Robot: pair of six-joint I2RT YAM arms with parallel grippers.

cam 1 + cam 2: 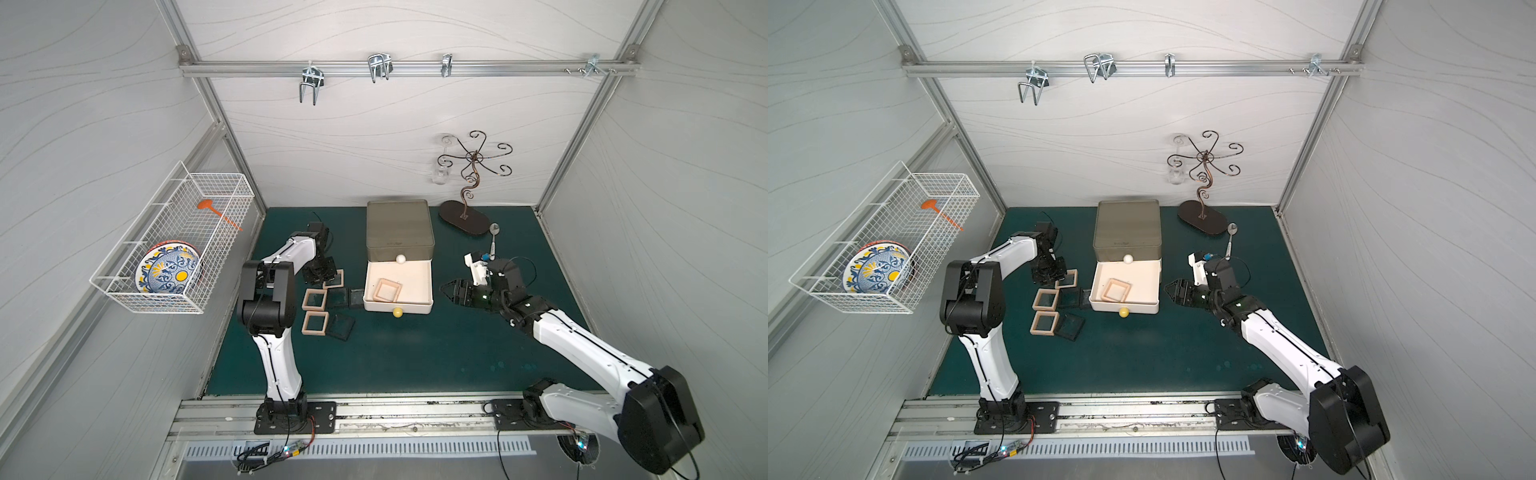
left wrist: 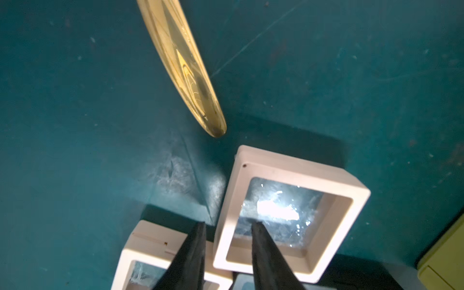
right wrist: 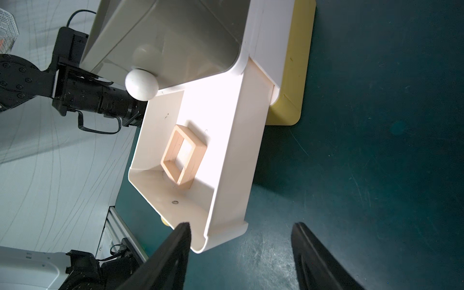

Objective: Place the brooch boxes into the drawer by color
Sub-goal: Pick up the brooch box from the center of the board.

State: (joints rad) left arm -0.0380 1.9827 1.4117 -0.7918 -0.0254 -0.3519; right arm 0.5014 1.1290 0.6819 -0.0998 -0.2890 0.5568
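Observation:
The drawer chest stands at the back middle, and its white middle drawer is pulled out. One beige brooch box lies inside it. Several beige and black brooch boxes lie on the mat left of the drawer. My left gripper points down at the rear beige box. Its fingers straddle one frame wall, not yet shut on it, and the box overlaps a neighbouring beige box. My right gripper stands open just right of the drawer's front corner, holding nothing.
A wire basket holding a patterned plate hangs on the left wall. A curly metal stand and a spoon are at the back right. The yellow knob sticks out below the open drawer's front.

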